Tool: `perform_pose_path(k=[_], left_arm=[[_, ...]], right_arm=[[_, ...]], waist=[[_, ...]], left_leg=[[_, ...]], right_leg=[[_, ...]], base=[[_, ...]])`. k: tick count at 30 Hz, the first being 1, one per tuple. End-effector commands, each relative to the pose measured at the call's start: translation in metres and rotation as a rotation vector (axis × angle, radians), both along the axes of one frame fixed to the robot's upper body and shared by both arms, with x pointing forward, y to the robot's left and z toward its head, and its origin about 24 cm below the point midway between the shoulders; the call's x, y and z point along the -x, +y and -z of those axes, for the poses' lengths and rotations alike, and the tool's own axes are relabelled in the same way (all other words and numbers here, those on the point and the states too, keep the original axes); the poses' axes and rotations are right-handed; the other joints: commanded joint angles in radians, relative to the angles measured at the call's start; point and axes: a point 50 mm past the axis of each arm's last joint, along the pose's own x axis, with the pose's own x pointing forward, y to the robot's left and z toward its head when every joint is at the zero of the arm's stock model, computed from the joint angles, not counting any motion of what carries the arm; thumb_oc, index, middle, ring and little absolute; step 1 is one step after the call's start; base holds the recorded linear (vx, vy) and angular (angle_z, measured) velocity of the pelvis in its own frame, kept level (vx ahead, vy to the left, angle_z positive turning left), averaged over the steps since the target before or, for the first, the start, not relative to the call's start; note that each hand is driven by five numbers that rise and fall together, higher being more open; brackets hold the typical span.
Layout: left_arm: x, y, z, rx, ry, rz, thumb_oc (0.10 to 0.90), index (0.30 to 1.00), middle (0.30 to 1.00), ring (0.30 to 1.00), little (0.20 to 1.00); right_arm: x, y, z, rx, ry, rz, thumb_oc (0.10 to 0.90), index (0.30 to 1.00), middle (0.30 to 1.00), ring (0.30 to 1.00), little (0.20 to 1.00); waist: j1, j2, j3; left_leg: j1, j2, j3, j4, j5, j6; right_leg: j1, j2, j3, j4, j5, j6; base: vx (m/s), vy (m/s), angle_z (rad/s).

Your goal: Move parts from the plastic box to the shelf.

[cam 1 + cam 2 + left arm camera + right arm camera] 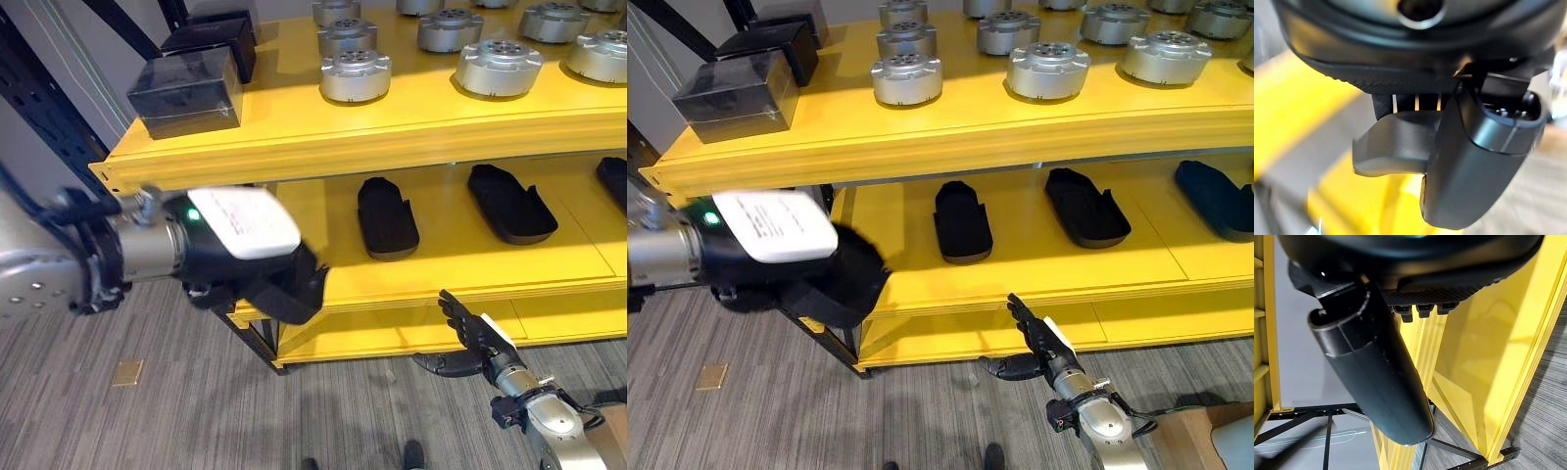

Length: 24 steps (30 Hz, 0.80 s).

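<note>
Left hand [257,279] curled on dark, flat, seemingly curved part [1393,147]; right hand [468,338] spread, empty.

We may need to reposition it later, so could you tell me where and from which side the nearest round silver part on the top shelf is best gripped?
My judgement: grip the silver part across its round side wall, coming from the open front edge of the top shelf. It stands upright nearest that edge, with similar parts close behind it.

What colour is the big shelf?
The wide metal shelf is bright yellow, clearest in the left eye view.
</note>
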Motion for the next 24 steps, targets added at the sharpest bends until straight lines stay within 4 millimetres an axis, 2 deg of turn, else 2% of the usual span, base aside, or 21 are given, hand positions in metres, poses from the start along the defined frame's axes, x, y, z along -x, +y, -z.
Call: perform_pose_path(k=[1, 3, 9, 18, 24], left_arm=[[0.026, -0.011, -0.056, 0.187, -0.250, 0.153, 0.400, 0.300, 0.300, 0.300, 0.300], [0.034, -0.016, -0.059, 0.249, -0.264, 0.251, 0.400, 0.300, 0.300, 0.300, 0.300], [0.039, -0.017, -0.059, 0.323, -0.253, 0.325, 0.400, 0.300, 0.300, 0.300, 0.300], [0.032, -0.011, -0.054, 0.305, -0.330, 0.290, 0.400, 0.300, 0.300, 0.300, 0.300], [0.021, 0.007, -0.058, 0.329, -0.481, 0.226, 0.400, 0.300, 0.300, 0.300, 0.300]], right_arm=[[-0.015, -0.011, -0.053, 0.048, -0.258, -0.019, 0.900, 1.000, 1.000, 1.000, 1.000], [-0.014, -0.012, -0.051, 0.041, -0.261, -0.012, 0.900, 1.000, 1.000, 1.000, 1.000], [-0.010, -0.016, -0.051, 0.030, -0.276, 0.019, 0.900, 1.000, 1.000, 1.000, 1.000], [-0.007, -0.020, -0.052, 0.036, -0.286, 0.050, 0.900, 1.000, 1.000, 1.000, 1.000], [0.000, -0.024, -0.049, 0.029, -0.286, 0.093, 0.900, 1.000, 1.000, 1.000, 1.000]], waist=[[-0.029, -0.029, -0.041], [-0.030, -0.036, -0.045], [-0.026, -0.046, -0.049], [-0.035, -0.049, -0.049], [-0.015, -0.063, -0.052]], left_leg=[[0.040, 0.083, 0.000, -0.026, 0.006, -0.052], [0.044, 0.085, 0.004, -0.026, 0.004, -0.054], [0.051, 0.089, 0.016, -0.026, 0.001, -0.055], [0.063, 0.091, 0.030, -0.026, -0.007, -0.054], [0.063, 0.093, 0.032, -0.025, -0.009, -0.053]], right_leg=[[0.112, -0.060, -0.034, 0.007, -0.062, 0.088], [0.113, -0.058, -0.032, 0.004, -0.062, 0.087], [0.111, -0.057, -0.024, 0.003, -0.061, 0.087], [0.111, -0.058, -0.012, 0.001, -0.061, 0.088], [0.112, -0.057, -0.010, 0.001, -0.064, 0.086]], base=[[0.00, 0.000, 0.00], [0.01, 0.003, -0.02], [0.00, 0.010, -0.10], [0.00, 0.009, -0.04], [0.00, 0.000, 0.00]])
